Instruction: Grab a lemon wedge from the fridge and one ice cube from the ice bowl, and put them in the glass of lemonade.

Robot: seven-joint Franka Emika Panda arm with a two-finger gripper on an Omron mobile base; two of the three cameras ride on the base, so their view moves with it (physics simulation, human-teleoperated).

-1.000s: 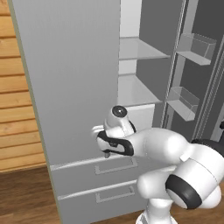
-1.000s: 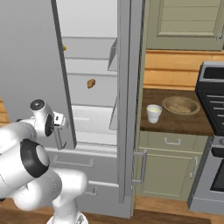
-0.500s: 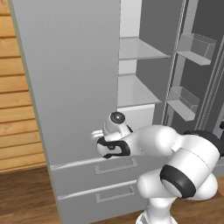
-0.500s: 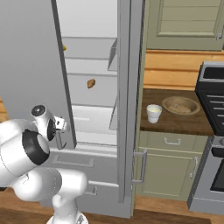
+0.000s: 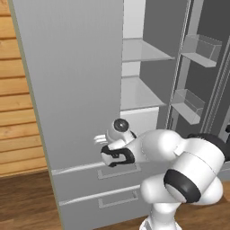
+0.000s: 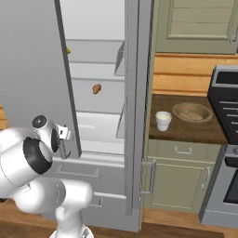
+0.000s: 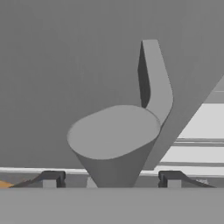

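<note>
The grey fridge [image 6: 137,93] stands with its right door swung open. My gripper [image 7: 111,177] is open, and the upper end of the left door's bar handle [image 7: 113,140] sits between its fingertips [image 7: 52,178] without touching them. The same gripper [image 6: 65,139] is near the right edge of that door [image 5: 76,81]. A small yellow lemon wedge [image 6: 68,50] peeks past the door's edge on an upper shelf. The glass of lemonade [image 6: 162,121] and the wide ice bowl [image 6: 192,112] stand on the dark counter to the right.
A small brown lump [image 6: 96,88] lies on a middle fridge shelf. Fridge drawers [image 5: 99,188] sit below the hand. The right door's bins [image 5: 193,105] jut out. Green cabinets [image 6: 181,172] and a stove [image 6: 228,139] are at the right.
My hand has sunk slightly along the door's edge to the handle's upper end, and the elbow has swung outward. The door and the things on the shelves have not moved.
</note>
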